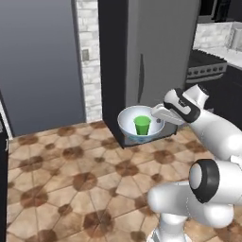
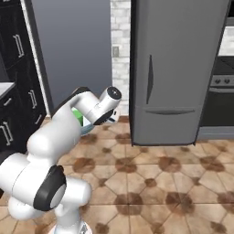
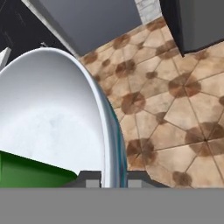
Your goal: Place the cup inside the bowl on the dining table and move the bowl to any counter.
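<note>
White inside and pale blue patterned outside, the one round wide bowl [image 1: 130, 124] hangs in the air above the brown tiled floor [image 1: 61, 179], its rim pinched between the closed-in fingers of the two-finger gripper [image 1: 156, 115] in front of the grey refrigerator [image 1: 156, 52]. One small bright-green tapered cup [image 1: 142, 125] stands upright inside the bowl.

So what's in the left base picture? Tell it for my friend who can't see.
A white robot arm holds a white bowl up in the air by its rim with its claw, and a small green cup stands inside the bowl. Below is a brown tiled floor, and behind the bowl stands a tall grey fridge.
</note>
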### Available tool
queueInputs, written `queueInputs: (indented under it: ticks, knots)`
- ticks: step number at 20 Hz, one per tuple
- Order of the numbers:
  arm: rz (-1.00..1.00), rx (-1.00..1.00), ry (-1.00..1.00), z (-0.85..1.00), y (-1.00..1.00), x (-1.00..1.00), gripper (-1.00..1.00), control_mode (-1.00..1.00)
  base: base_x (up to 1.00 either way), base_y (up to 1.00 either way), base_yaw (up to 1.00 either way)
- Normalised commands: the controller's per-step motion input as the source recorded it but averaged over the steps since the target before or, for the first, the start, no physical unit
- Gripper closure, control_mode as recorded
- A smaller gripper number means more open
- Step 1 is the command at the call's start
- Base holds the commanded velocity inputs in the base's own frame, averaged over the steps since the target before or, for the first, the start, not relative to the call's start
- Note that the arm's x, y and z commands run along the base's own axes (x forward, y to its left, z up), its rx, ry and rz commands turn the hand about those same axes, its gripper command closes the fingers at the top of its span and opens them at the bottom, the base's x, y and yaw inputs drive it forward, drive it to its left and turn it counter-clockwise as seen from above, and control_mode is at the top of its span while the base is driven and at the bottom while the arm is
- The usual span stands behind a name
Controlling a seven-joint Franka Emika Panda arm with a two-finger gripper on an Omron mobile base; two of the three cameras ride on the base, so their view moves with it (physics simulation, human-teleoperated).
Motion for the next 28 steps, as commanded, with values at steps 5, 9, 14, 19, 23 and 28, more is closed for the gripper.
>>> queueInputs:
  ticks: [5,9,14,19,23,28]
  knots:
    - [0.00,0.00,0.00,0.00,0.00,0.00,1.00,1.00,0.89,0.41,0.00]
    - [0.00,0.00,0.00,0.00,0.00,0.00,1.00,1.00,0.69,0.47,0.00]
    - [0.00,0.00,0.00,0.00,0.00,0.00,1.00,1.00,0.10,0.59,0.15]
    - [0.00,0.00,0.00,0.00,0.00,0.00,1.00,1.00,0.00,0.50,0.36]
    - [0.00,0.00,0.00,0.00,0.00,0.00,1.00,1.00,0.00,0.14,0.42]
    - [0.00,0.00,0.00,0.00,0.00,0.00,1.00,1.00,0.04,0.00,0.42]
